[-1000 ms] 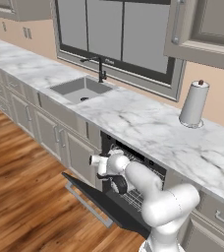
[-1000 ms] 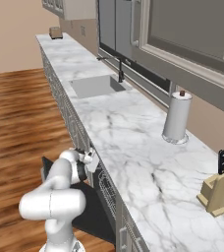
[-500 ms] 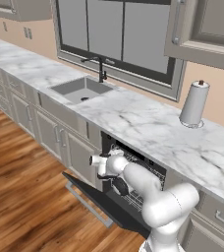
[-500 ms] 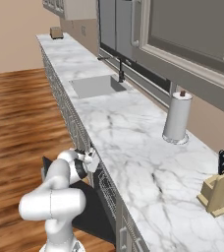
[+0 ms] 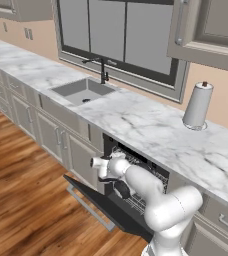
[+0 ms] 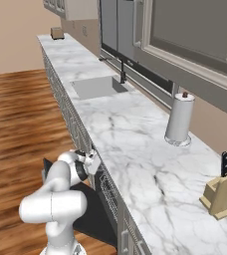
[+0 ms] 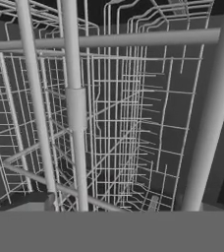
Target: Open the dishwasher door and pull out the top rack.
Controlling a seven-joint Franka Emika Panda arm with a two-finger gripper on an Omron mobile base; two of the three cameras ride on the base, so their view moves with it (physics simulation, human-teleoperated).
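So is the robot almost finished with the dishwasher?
About halfway. The dishwasher door already stands open at a slant. The gripper is at the top rack, close to its wires, with no grip visible yet. Pulling the rack out is left; it sits inside the machine.

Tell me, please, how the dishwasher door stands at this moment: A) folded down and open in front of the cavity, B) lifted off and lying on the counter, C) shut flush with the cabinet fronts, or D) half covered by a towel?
A: the dishwasher door lies folded down over the floor with its bar handle facing down, and the wire top rack shows inside the open cavity under the counter.
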